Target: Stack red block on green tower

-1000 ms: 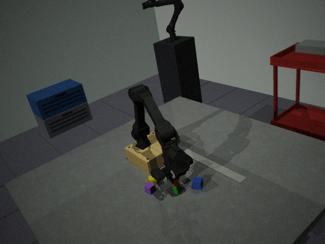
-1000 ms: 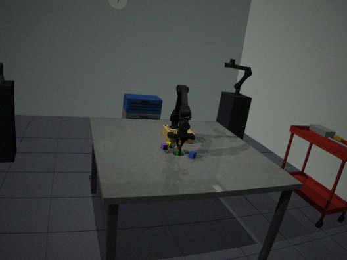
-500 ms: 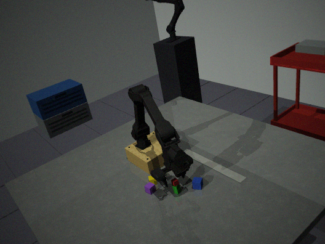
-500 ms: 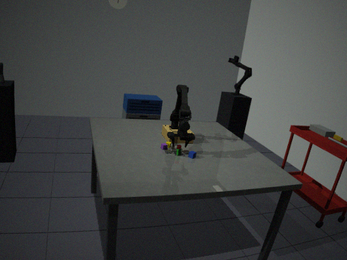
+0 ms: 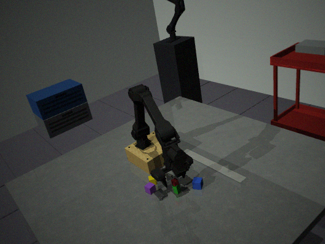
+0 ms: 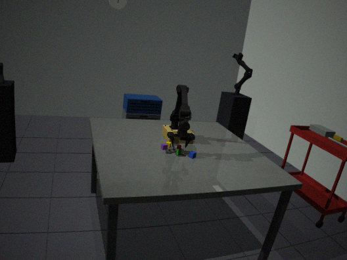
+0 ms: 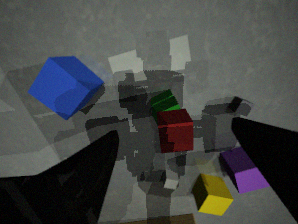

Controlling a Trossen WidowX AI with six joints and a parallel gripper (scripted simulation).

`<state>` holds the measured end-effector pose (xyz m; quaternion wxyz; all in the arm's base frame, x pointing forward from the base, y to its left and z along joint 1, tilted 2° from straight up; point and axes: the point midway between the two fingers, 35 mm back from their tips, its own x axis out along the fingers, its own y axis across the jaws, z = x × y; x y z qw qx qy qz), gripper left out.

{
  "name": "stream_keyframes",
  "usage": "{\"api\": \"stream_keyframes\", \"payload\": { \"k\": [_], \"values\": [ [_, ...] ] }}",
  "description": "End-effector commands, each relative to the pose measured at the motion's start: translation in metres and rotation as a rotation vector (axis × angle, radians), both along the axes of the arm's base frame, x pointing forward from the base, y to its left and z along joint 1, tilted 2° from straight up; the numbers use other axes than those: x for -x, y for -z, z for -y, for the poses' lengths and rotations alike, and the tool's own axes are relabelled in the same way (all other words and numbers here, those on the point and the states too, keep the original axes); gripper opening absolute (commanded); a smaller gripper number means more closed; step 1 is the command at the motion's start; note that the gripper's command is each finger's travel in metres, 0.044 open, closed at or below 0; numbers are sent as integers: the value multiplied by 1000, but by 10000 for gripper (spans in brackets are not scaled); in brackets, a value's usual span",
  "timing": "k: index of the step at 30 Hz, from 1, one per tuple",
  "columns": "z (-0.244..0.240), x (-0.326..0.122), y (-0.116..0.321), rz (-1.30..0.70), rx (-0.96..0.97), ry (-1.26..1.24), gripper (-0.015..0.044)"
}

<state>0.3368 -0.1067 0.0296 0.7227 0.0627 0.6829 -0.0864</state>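
Wrist view: grip wide open, red blk up on grn tower

Gripper (image 5: 175, 182) (image 6: 179, 146) (image 7: 173, 129) is open w/ nothing btwn its fingers; they stand either side of the red blk (image 5: 175, 182) (image 6: 179, 146) (image 7: 175, 135), apart from it, at approx 9 and 3 o'clock in wrist cam. Red blk sits atop the green tower (image 5: 176, 189) (image 6: 178, 152) (image 7: 166, 102), which is upright; no finger touches either.

Others, on the table (image 5: 92, 197) (image 6: 138, 177) (image 7: 240, 40), clock read from red blk in wrist cam: blue blk (image 5: 197, 183) (image 6: 192, 154) (image 7: 65, 87) at 10, purple blk (image 5: 150, 188) (image 6: 163, 146) (image 7: 246, 171) at 4, yellow blk (image 5: 152, 180) (image 6: 168, 144) (image 7: 212, 196) at 5, near purple. In top cam, arm's wooden base (image 5: 138, 160) (image 6: 167, 132) is at approx 10 o'clock from tower; blue blk at 3, purple at 9.
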Motion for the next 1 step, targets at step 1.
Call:
{"api": "stream_keyframes", "payload": {
  "k": [1],
  "values": [
    [0,0,0,1,0,0,440]
  ]
}}
